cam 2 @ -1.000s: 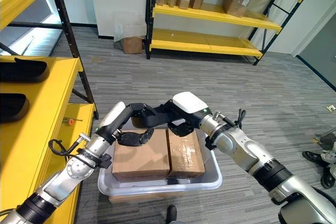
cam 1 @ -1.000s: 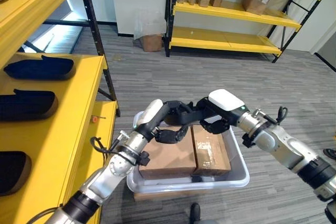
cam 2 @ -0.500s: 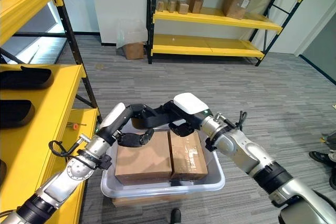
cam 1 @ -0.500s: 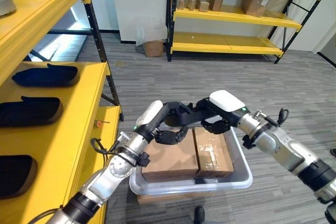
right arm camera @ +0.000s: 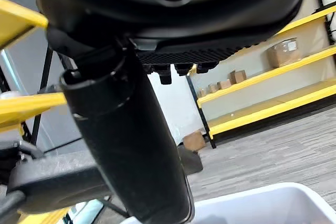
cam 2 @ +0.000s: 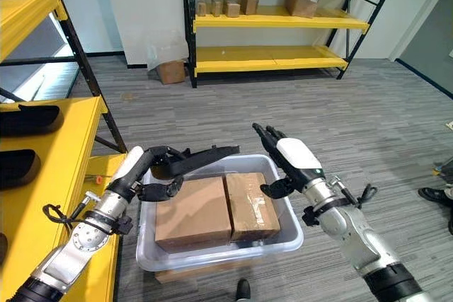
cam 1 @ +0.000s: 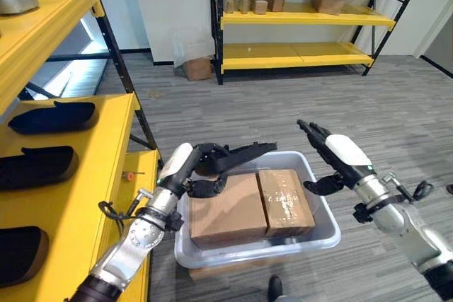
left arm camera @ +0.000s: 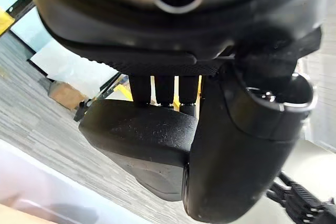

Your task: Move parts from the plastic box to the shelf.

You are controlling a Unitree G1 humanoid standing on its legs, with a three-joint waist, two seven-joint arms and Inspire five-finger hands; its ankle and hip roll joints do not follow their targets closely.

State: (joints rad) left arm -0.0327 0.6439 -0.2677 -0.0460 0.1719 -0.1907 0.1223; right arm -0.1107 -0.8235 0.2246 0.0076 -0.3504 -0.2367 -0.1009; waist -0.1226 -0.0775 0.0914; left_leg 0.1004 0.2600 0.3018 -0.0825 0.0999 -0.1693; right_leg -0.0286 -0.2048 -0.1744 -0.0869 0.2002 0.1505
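Note:
A long black part [cam 1: 237, 153] hangs over the back left of the clear plastic box [cam 1: 325, 228], gripped at one end by my left hand [cam 1: 204, 178], whose fingers curl round it. The left wrist view has the same part [left arm camera: 139, 140] pressed against the thumb [left arm camera: 247, 156]. My right hand [cam 2: 296, 162] is open with straight fingers beside the box's right rim, holding nothing. Two brown cartons [cam 1: 226, 206] fill the box. The yellow shelf [cam 1: 106, 167] stands to my left, with similar black parts [cam 1: 51, 115] lying on it.
More black parts [cam 1: 37, 165] lie further along the left shelf, whose black upright [cam 1: 124, 76] stands behind it. Yellow racking [cam 1: 297, 51] with cardboard boxes lines the far wall. A person's shoe [cam 2: 430, 194] is at the right edge. Grey floor lies open beyond the box.
My right hand has let go of the black part and drawn back to the right, opening. The left hand keeps hold of the part. The camera has shifted.

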